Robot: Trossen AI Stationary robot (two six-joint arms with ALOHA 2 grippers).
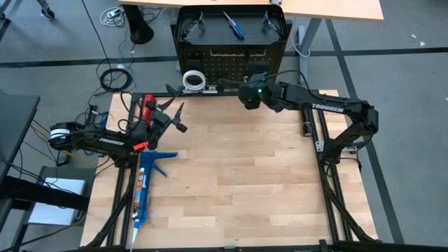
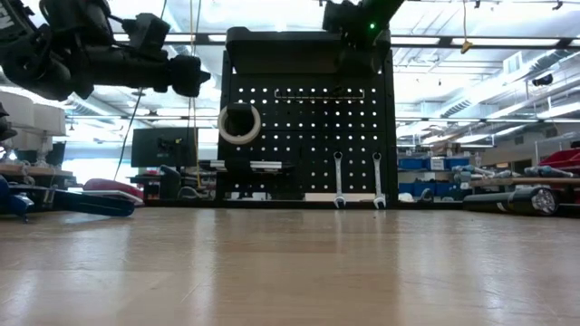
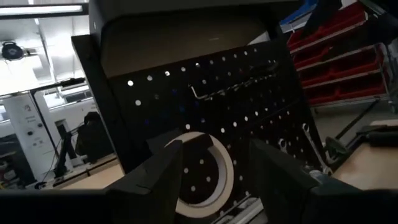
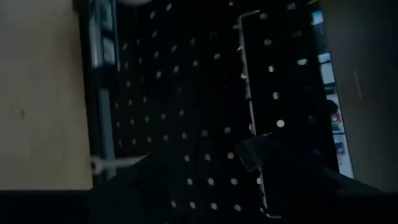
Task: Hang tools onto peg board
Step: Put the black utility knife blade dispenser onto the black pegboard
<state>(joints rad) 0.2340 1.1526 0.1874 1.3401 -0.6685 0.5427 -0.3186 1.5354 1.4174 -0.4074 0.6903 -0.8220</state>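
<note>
only "trossen" on the right arm (image 1: 329, 108); left gripper (image 3: 214, 171) apart, right gripper's state unclear

- Right end effector (image 1: 246, 96): fingers lost in shadow against the peg board (image 1: 231, 66) in its wrist view; what they hold, if anything, cannot be told.
- White tape roll (image 3: 202, 168): partly hidden behind the left end effector (image 3: 214, 171).
- Blue caulking gun (image 2: 72, 201): cut off at the low view's edge.
- Items atop the board: a blue-handled screwdriver among them.
</note>
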